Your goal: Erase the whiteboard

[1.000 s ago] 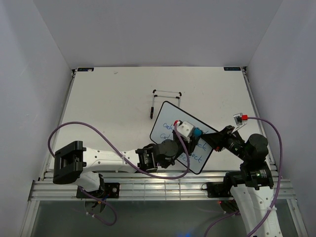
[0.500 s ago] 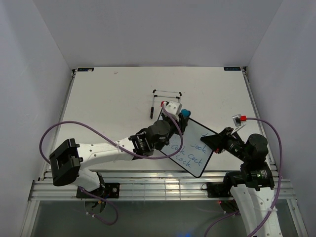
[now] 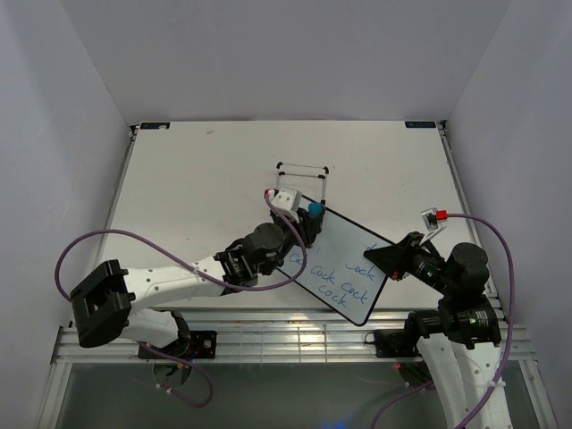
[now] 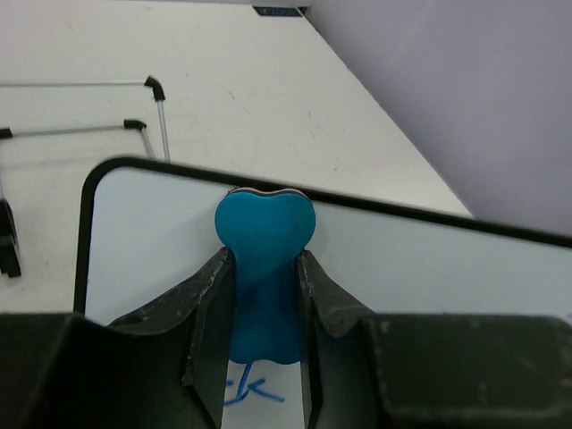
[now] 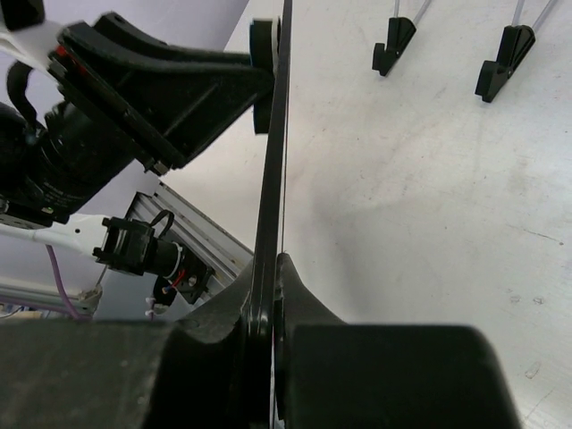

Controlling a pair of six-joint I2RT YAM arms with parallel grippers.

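The whiteboard has a black rim and blue handwriting on its lower half; its upper part is wiped blank. It also shows in the left wrist view and edge-on in the right wrist view. My right gripper is shut on the board's right edge and holds it tilted above the table. My left gripper is shut on the small blue bone-shaped eraser, which presses on the board near its top left corner.
The thin black wire stand lies on the white table just beyond the board, seen also in the left wrist view and the right wrist view. Grey walls enclose the table. The aluminium frame rail runs along the near edge.
My left gripper has swept the eraser from the board's middle up to its top left corner. Handwriting in the upper part is gone. The board has shifted slightly; my right gripper keeps hold.
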